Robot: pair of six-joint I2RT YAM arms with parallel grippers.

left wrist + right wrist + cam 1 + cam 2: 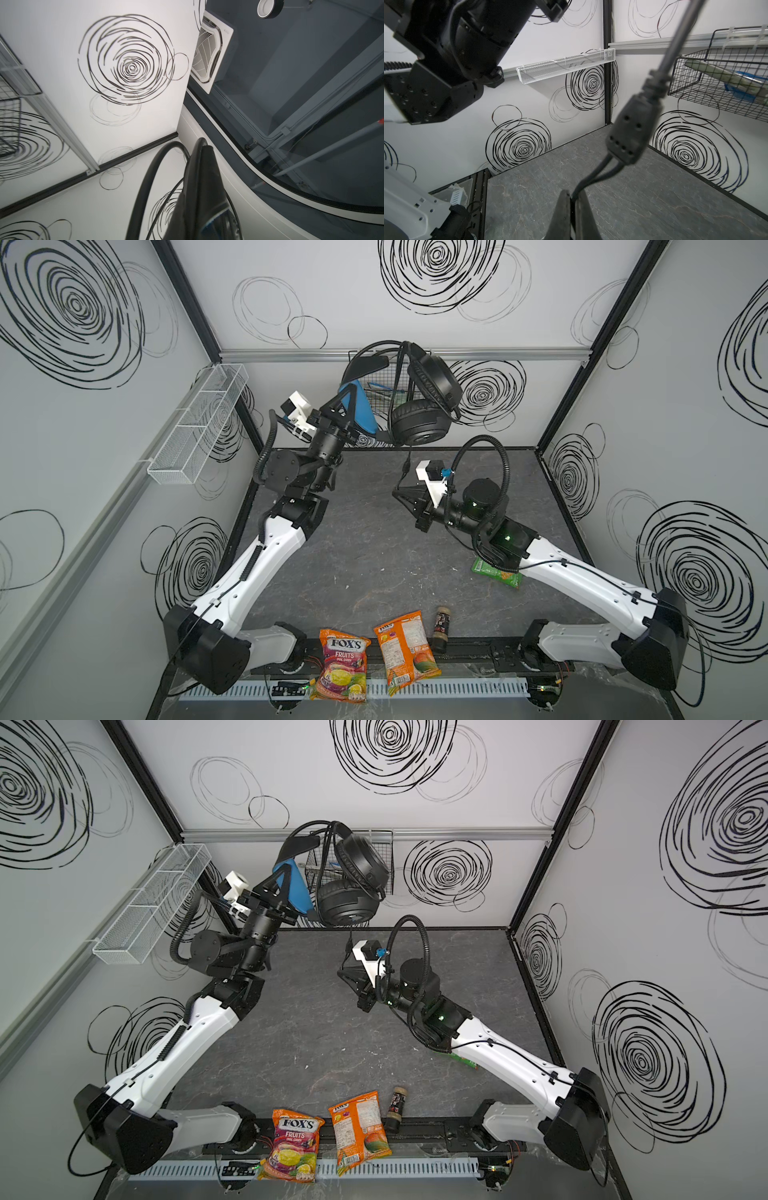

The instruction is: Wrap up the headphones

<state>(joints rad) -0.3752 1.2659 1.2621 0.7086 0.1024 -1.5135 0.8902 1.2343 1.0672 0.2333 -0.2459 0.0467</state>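
Evidently mid-wrap, the left gripper (348, 396) is clamped on the blue band (360, 408) of the headphones (419, 427), held aloft just beyond its tips, while the right gripper (397, 492) pinches the cable (591, 178) hanging above it; next it probably must carry that slack around the band.

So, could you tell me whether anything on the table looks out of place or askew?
A green packet lies partly under the right arm, where it might snag. A small bottle lies on its side at the front edge; the FOX'S bag and orange bag overhang it.
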